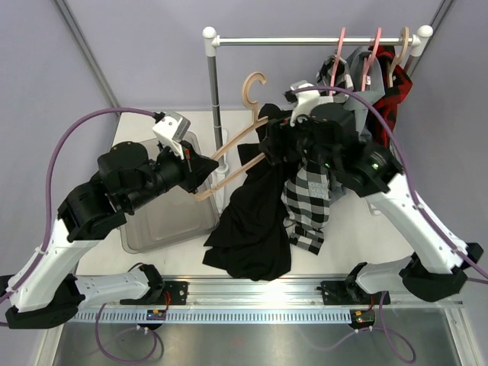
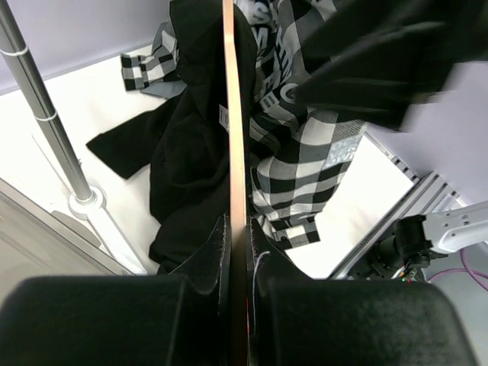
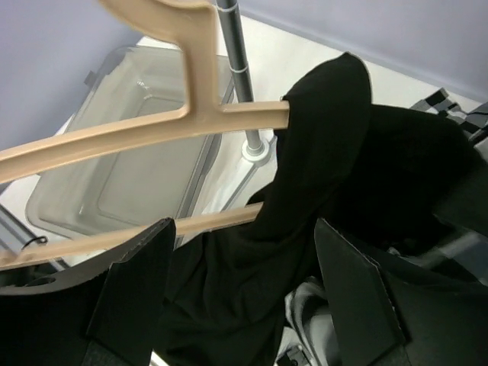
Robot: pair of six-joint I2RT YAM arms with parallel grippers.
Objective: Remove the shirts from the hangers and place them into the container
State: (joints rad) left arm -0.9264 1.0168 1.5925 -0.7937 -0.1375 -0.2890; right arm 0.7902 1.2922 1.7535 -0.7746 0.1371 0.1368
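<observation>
L gripper [image 2: 238, 255] clenched on end of thin, flat tan hanger [image 2: 236, 137]. Soft black shirt [image 2: 183, 175] hangs off hanger's far end, down to table [image 1: 347, 244]. R gripper [image 3: 244, 290] jaws spread wide, black cloth between, not pinched. B/w plaid shirt [image 2: 305, 160] touching it. Smoky translucent container [image 1: 160, 225] by L arm. Lettering on plaid unreadable.

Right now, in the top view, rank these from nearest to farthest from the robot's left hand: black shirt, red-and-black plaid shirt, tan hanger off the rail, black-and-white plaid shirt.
1. tan hanger: clamped in the left hand.
2. black shirt: just to its right.
3. black-and-white plaid shirt: further right, mid-table.
4. red-and-black plaid shirt: far right, on the rail.
</observation>
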